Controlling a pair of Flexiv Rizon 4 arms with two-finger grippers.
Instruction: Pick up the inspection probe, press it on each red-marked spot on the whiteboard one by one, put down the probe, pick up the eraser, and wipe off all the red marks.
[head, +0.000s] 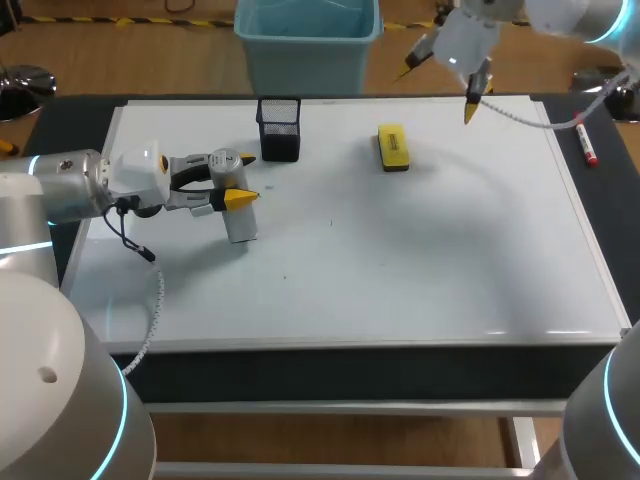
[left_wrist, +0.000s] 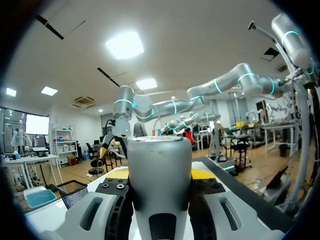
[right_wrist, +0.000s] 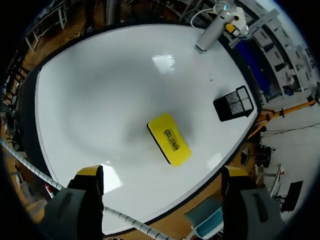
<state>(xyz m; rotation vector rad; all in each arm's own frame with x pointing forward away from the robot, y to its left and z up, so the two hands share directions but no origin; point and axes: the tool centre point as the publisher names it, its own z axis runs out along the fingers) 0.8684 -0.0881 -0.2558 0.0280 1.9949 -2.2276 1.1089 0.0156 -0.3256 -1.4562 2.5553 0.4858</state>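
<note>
Honestly, starting nearest: got the left end effector (head: 238, 197) clamped on the grey probe (head: 241, 228), held upright, base down at the whiteboard (head: 400, 260). Can't tell if it actually touches. Can't spot a single red mark anywhere on the board either, so no saying which way a spot lies from the probe. Further back, to the right of the black mesh holder (head: 279, 128), find the yellow eraser (head: 392, 147), long axis running near-to-far, well apart from the probe. Farthest out: right end effector (head: 439, 90) hanging wide open over the back edge, far closer to the eraser than the left. Right wrist view puts the eraser straight ahead between those spread fingers. Left wrist view mostly gives the probe body filling the grip.
</note>
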